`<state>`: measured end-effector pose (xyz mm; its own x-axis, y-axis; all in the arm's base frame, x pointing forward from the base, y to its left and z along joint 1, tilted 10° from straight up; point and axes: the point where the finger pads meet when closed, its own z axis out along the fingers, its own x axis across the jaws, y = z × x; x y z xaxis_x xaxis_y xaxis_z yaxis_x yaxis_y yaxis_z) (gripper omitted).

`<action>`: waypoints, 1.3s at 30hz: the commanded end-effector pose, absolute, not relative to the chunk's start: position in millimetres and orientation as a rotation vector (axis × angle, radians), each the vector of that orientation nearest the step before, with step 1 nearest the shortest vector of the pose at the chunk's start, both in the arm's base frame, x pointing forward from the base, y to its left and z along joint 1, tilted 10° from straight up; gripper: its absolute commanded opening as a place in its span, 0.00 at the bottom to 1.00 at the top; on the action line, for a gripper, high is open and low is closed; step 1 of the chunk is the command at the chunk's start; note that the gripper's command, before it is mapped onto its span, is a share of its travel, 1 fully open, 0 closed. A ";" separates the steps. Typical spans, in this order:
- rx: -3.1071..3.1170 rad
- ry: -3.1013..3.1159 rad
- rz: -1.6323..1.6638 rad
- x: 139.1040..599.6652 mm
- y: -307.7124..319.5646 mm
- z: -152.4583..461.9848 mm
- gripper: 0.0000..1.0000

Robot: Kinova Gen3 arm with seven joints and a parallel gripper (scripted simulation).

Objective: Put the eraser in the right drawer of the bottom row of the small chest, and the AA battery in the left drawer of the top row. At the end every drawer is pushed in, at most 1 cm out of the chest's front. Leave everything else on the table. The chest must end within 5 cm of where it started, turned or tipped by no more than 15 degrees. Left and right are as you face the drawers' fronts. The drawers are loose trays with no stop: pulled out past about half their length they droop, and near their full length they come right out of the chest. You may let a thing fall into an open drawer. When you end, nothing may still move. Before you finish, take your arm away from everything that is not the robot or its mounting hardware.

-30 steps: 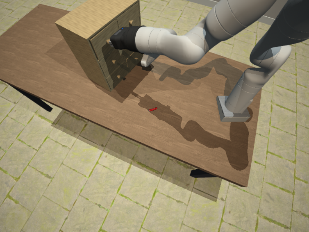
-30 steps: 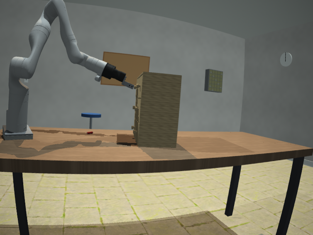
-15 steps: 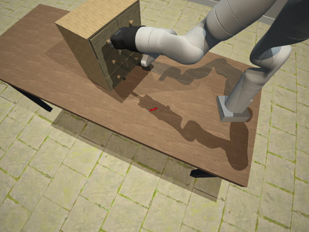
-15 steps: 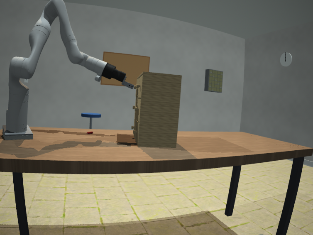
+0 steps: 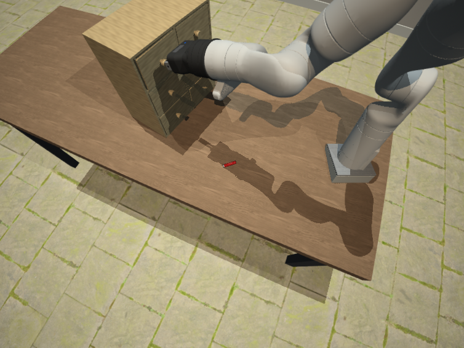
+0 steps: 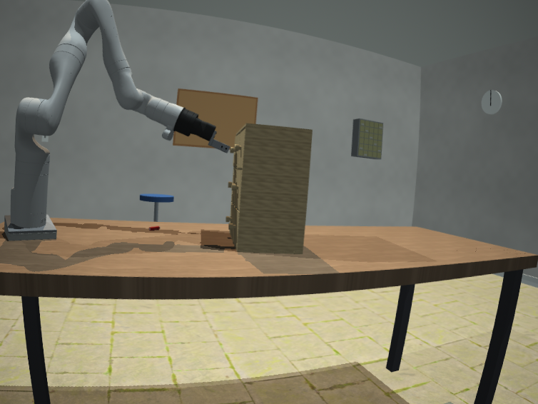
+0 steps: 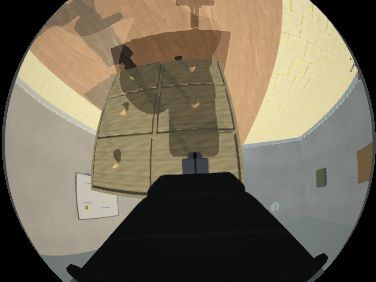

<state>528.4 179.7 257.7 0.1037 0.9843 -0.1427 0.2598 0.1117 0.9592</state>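
The gripper (image 5: 167,65) (image 6: 227,148) (image 7: 194,159) is clenched with nothing between its fingers, its tips at the knob (image 5: 162,61) (image 6: 233,149) of the top row's left drawer (image 5: 148,66); whether they touch is unclear. That drawer's front sits close to flush with the small chest (image 5: 112,63) (image 6: 274,186), which stands upright near the long edge of the tabletop (image 5: 180,179) (image 6: 369,243) that is uppermost in the top view. The other drawers look pushed in. The AA battery (image 5: 229,163) (image 6: 154,228), red with a pale end, lies on its side in the open part of the tabletop, between the chest and the arm's base (image 5: 333,176) (image 6: 52,234), nearer the opposite long edge. The base stands by a short edge. Where the eraser is cannot be told.
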 end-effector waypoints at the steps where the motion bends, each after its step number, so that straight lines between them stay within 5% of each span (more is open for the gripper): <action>1: 1.346 1.362 0.894 519.6 182.4 257.0 0.00; 39: 1.346 1.362 0.894 430.3 192.9 268.0 0.00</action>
